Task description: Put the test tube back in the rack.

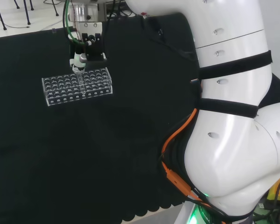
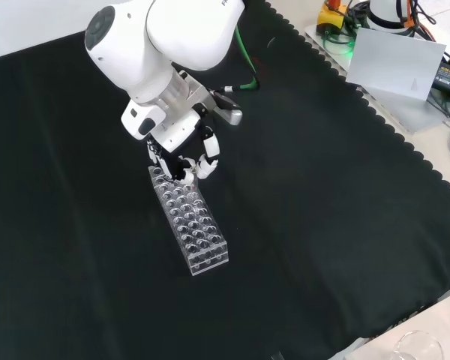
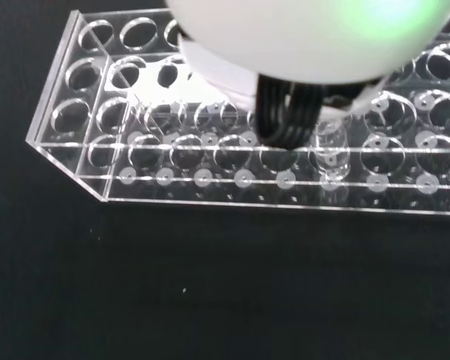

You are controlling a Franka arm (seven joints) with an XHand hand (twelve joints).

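Test tube (image 3: 331, 146) is the target, but going big to small: table (image 1: 130, 154) under black cloth, white arm (image 2: 161, 37) reaching over it, then the clear rack (image 1: 77, 87), all placed relative to that rack. Rack is a clear plastic block with rows of round holes, lying flat on the cloth; in the front view it runs lengthwise away from the arm. Robot hand (image 2: 186, 161) hangs right over the rack's end nearest the arm in the front view, and over its far edge in the head view. Its fingers curl downward and look pinched on the tube's top, though the contact itself is hidden behind the hand. Tube is a small clear cylinder, upright, hard to see; in the wrist view its lower part sits inside a hole in the rack's front rows, bottom close to the rack's base layer. Judgement: task is nearly done, tube is already in a hole and mostly lowered; left is seating it fully, letting go, and lifting the robot hand clear. Other holes near it look empty.
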